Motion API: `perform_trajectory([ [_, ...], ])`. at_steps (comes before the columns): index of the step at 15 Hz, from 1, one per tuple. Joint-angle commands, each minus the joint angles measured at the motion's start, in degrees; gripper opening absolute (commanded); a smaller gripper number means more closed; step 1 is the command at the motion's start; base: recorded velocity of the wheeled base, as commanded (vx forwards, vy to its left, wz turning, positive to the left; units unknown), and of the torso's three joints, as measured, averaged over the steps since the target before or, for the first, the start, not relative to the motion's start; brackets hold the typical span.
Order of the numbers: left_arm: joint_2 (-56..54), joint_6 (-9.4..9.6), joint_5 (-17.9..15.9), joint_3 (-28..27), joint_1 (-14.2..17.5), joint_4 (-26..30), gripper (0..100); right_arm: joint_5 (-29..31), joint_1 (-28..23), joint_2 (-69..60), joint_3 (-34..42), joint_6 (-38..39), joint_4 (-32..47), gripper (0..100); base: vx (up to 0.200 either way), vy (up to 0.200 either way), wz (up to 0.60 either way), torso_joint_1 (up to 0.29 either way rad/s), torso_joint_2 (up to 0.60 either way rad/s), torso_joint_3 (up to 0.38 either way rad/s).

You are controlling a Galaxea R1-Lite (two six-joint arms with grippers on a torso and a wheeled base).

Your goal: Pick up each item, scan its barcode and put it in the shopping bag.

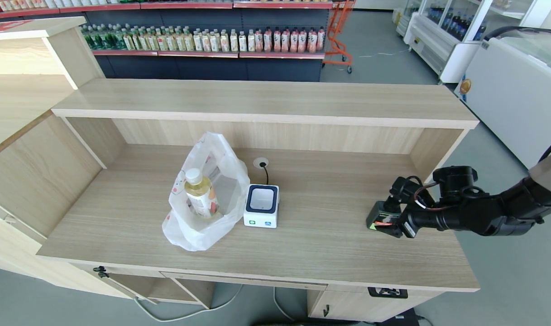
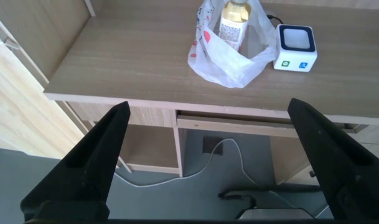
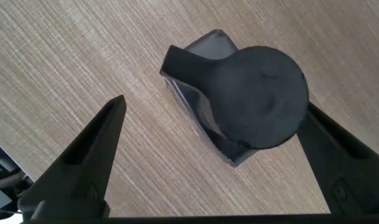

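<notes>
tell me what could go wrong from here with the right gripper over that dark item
1. The right gripper has its fingers open on either side of the dark item, which sits skewed to them. Closing may twist or push it rather than grip it.
2. The shopping bag is slumped around the upright bottle, so a drop could tip the bottle or miss the opening.
3. The scanner stands right beside the bag, and a carried item might knock it.

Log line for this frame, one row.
bottle in shopping bag | scanner beside bag | right claw open over dark item | left claw open, in front of counter
</notes>
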State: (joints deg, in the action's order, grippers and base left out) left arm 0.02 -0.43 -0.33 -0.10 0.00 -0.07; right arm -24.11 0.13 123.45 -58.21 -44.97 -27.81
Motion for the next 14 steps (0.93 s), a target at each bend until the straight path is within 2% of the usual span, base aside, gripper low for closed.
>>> perform_trajectory([
  [1, -0.02, -0.01, -0.02, 0.01, 0.0, -0.01, 100, -0.06, 0.57, 1.44, -0.68, 0.06, -0.23, 0, 0.0, 0.0, 0.0, 0.0, 0.0, 0.0],
  [7, -0.02, -0.01, -0.02, 0.01, 0.0, -0.01, 100, 0.03, 1.54, 2.93, -0.33, -0.03, -1.29, 0, 0.0, 0.0, 0.0, 0.0, 0.0, 0.0],
  [10, -0.02, -0.01, -0.02, 0.01, 0.0, -0.01, 100, 0.03, 1.18, 0.74, 2.31, 0.32, -5.77, 0, 0.0, 0.0, 0.0, 0.0, 0.0, 0.0],
  [12, -0.02, -0.01, -0.02, 0.01, 0.0, -0.01, 100, -0.06, -0.84, -4.89, 9.17, 0.06, -11.39, 0, 0.0, 0.0, 0.0, 0.0, 0.0, 0.0],
  [14, -0.02, -0.01, -0.02, 0.01, 0.0, -0.01, 100, -0.32, -4.53, -12.89, 21.12, -1.44, -21.5, 0, 0.0, 0.0, 0.0, 0.0, 0.0, 0.0],
])
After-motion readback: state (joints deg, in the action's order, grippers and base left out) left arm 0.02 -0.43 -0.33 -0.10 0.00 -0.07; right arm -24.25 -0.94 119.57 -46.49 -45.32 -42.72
